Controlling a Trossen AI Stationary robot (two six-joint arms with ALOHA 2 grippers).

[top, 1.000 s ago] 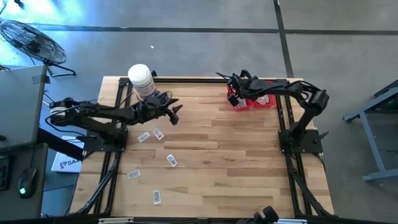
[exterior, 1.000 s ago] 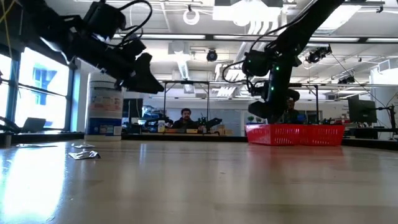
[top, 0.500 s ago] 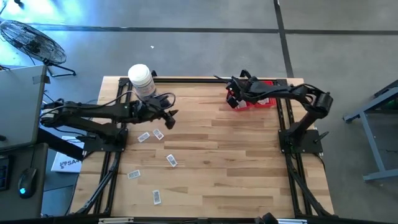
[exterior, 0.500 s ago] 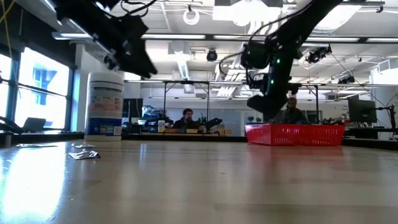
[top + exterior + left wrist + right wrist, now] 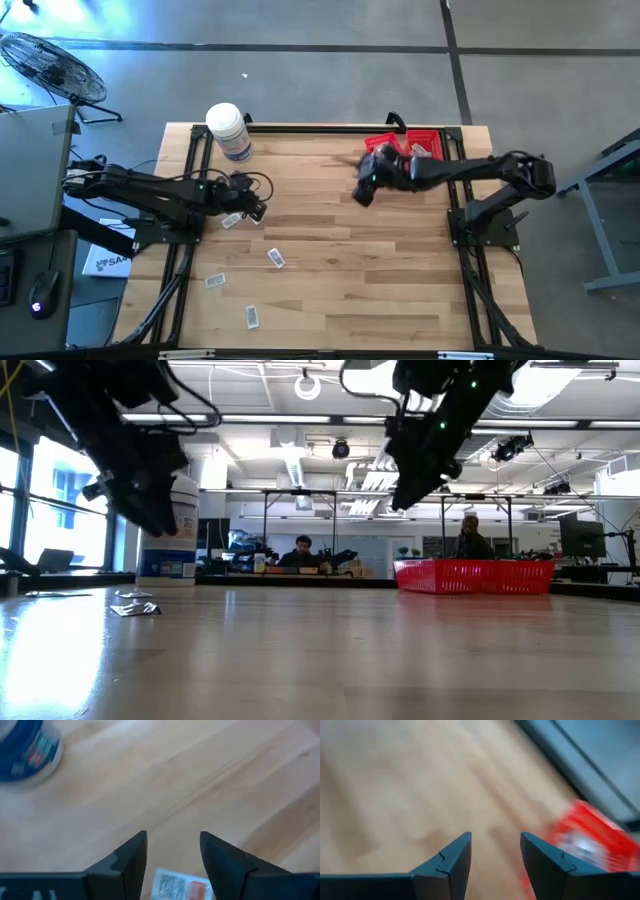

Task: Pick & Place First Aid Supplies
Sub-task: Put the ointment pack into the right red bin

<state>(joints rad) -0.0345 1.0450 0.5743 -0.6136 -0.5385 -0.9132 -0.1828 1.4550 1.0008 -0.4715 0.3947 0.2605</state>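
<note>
Several first aid supplies, small white packets, lie flat on the wooden table's left half (image 5: 275,258) (image 5: 214,281) (image 5: 252,317). My left gripper (image 5: 256,209) (image 5: 172,837) hovers open just above two more packets (image 5: 232,220). One of them, with a red mark (image 5: 180,887), shows between its fingers, untouched. My right gripper (image 5: 361,191) (image 5: 495,837) hangs open and empty over bare wood, left of the red mesh basket (image 5: 418,148) (image 5: 585,835) at the far right. In the low view, crumpled packets (image 5: 135,607) lie at the left.
A large white bottle (image 5: 228,130) (image 5: 27,750) stands at the far left corner, just beyond my left arm. Black rails run along the table's left, right and far edges. The middle and near right of the table are bare wood. People sit in the room beyond (image 5: 300,550).
My left gripper has drawn back toward the table's left and near side and come down over the packets beside the bottle. My right gripper has left the red basket, rising and swinging toward the table's middle.
</note>
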